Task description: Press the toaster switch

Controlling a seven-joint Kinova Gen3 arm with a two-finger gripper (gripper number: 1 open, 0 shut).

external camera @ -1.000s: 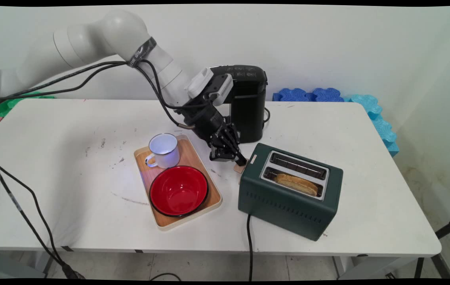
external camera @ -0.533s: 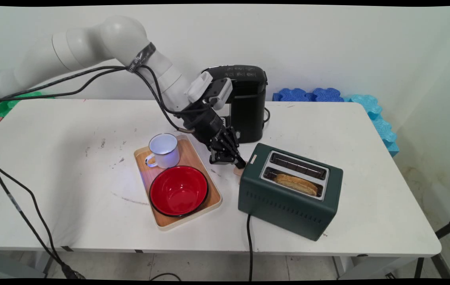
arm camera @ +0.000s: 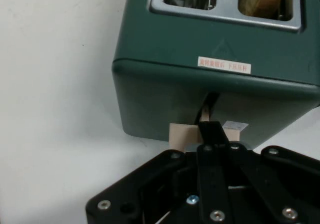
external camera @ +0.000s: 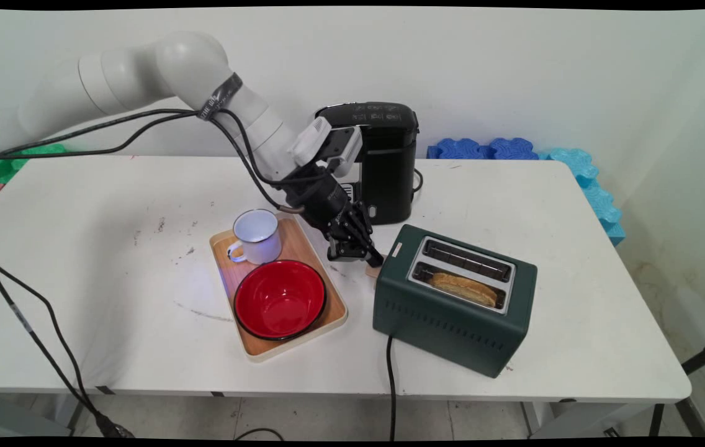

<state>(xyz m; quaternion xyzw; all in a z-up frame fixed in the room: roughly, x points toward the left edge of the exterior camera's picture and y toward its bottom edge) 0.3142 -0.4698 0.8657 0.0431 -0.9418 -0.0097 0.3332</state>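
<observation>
Gripper (external camera: 376, 256) fingers together, tip on toaster's (external camera: 452, 310) tan lever (arm camera: 182, 135), lever mostly hidden. Toast (external camera: 464, 288) half sunk in near slot. Scuffed white table (external camera: 110, 205), plain wall behind.

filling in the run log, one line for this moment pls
gripper: shut, on toaster lever | toaster: bread in near slot | beside: tray, mug, red bowl

- Dark green two-slot toaster (external camera: 455, 298), bread slice (external camera: 464, 288) in its near slot.
- Wooden tray (external camera: 303, 245) holding white enamel mug (external camera: 257, 236) and red bowl (external camera: 280, 299).
- Black coffee machine (external camera: 386, 161) behind.
</observation>
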